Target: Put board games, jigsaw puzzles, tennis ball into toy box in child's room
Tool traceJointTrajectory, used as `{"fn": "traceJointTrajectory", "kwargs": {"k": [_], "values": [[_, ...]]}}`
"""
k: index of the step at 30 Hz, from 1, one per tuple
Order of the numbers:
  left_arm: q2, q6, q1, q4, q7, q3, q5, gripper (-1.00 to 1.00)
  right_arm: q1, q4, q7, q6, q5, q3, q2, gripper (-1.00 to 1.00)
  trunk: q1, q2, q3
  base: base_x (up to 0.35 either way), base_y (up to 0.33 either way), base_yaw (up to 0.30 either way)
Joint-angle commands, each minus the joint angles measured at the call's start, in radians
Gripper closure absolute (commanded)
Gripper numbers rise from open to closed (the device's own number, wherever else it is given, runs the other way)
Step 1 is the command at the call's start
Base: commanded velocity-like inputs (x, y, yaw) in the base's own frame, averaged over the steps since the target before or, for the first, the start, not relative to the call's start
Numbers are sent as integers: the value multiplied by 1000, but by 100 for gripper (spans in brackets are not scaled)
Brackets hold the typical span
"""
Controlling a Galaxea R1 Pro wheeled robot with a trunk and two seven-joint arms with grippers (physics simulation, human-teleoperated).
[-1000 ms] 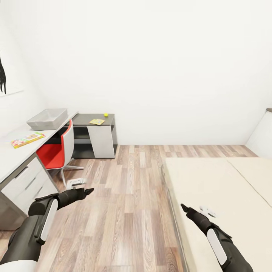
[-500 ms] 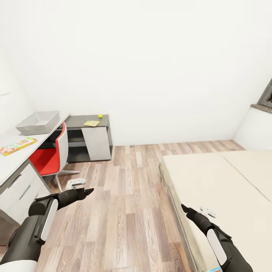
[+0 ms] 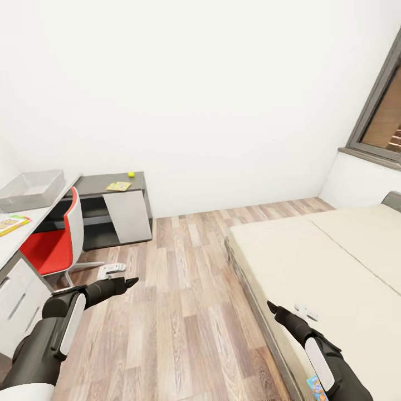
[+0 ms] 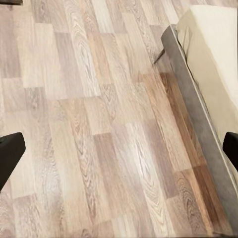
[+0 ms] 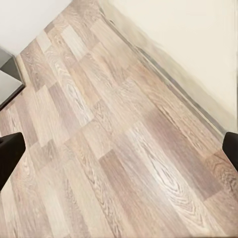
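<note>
Closest to me, both arms are held out low over the wood floor with nothing in them: the left gripper (image 3: 129, 282) and the right gripper (image 3: 271, 306) each show their two fingertips at opposite edges of their wrist views, spread wide apart with bare planks between. Just under my right forearm, at the near edge of the bed (image 3: 312, 262), a small blue printed corner (image 3: 316, 388) peeks out; I take it for one of the board games, though too little shows to be sure. I expect a flat cardboard box like that to be light and stiff but thin, so I would pinch it across an overhanging edge and not try to get under it on the soft mattress. Further out on my left, the table (image 3: 14, 236) carries a colourful flat box (image 3: 9, 223) at its near end, likely the long board game, and the red-and-white chair (image 3: 53, 239) stands tucked against it. Behind that sits the toy box (image 3: 30, 188), translucent grey, and from here its inside looks empty. Farthest away, on the lower dark section, lies a jigsaw puzzle (image 3: 118, 186), thin and flat, awkward to lift off a hard top, with the tennis ball (image 3: 131, 174) just beyond it, light and liable to roll.
</note>
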Motion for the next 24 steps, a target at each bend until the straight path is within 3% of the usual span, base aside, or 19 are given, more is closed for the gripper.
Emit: {"fn": "traceJointTrajectory", "kwargs": {"k": [1,14,24], "values": [[0,8,-1,-1,2,1,10,-100,-1,-1,4,7,-7,-3,1,-100,1,-2,-2,0,285,-260],[0,8,-1,-1,2,0,10,-100,-1,0,4,6,-8,-3,1,-100,1,-2,-2,0,264,-260],[-1,8,-1,-2,2,0,10,-100,-1,0,4,7,-9,-4,0,-100,1,-2,-2,0,116,-260]]}}
